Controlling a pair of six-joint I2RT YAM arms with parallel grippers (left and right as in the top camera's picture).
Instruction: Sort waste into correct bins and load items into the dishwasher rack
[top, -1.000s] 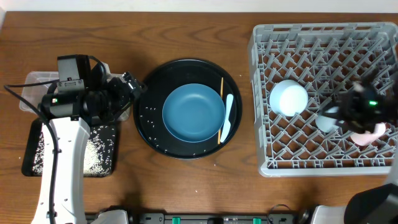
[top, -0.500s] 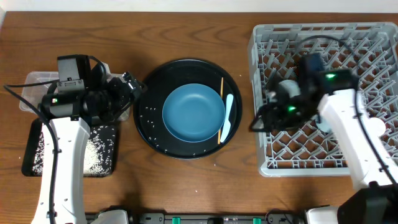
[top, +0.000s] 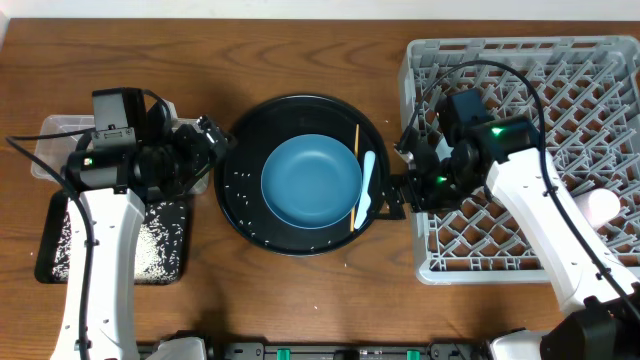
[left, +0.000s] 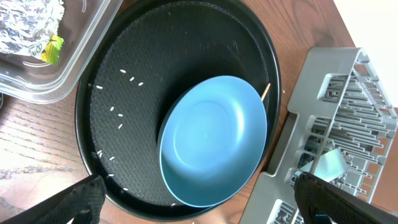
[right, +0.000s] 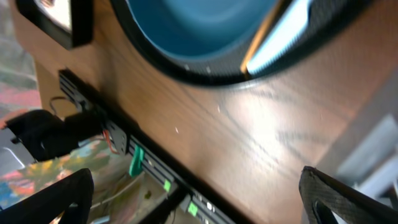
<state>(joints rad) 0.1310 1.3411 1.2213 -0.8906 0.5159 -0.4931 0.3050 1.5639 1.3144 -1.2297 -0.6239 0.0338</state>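
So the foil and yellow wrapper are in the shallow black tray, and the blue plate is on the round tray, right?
Not quite: the left wrist view shows the foil and yellow wrapper in the clear tub, not the shallow black tray. The blue plate is on the round tray.

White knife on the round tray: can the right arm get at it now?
Probably yes: the open right end effector hovers just beside the white knife, which lies uncovered next to the chopstick.

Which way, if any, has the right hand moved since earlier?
Yes: the right hand moved left, from the right side of the dishwasher rack to its left edge.
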